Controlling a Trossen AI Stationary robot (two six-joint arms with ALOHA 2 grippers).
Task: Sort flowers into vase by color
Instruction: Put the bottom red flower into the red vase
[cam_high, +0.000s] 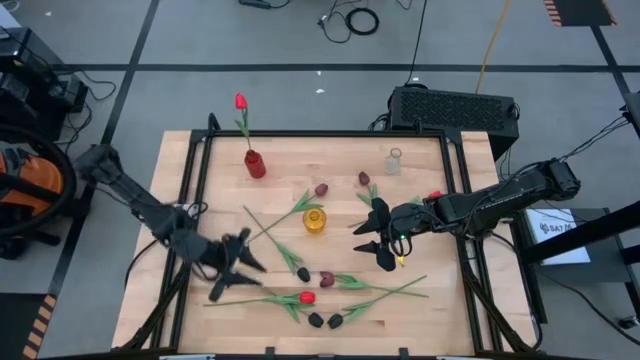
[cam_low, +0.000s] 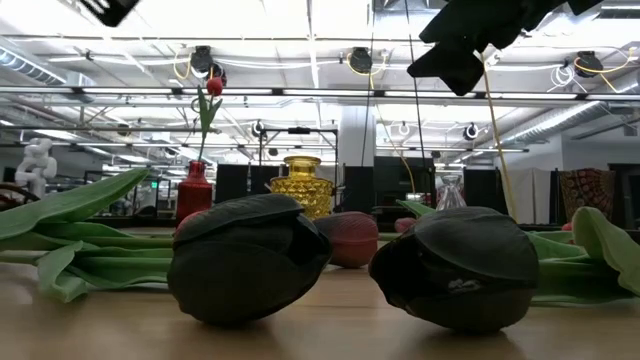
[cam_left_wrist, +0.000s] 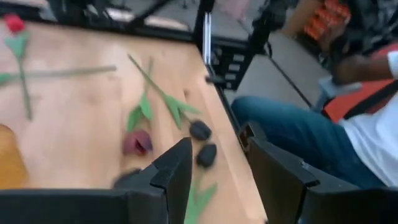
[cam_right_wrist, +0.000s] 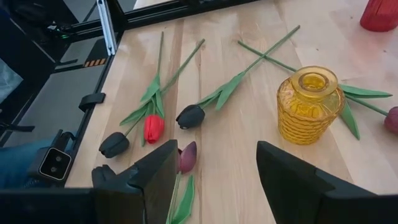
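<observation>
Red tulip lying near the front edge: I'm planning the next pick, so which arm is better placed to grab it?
Probably the left. Its open gripper hovers just beside the red tulip; the right gripper, also open, sits farther back, near the yellow vase.

One flower (cam_high: 241, 103) in a vase (cam_high: 255, 164); others (cam_high: 306, 297) on table (cam_high: 420, 310).

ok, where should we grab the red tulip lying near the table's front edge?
Grip the red tulip by its bare stem mid-length, coming straight down and closing across it. It lies flat, stem running toward the left end effector, which hangs open close by; black heads crowd the bloom.
</observation>
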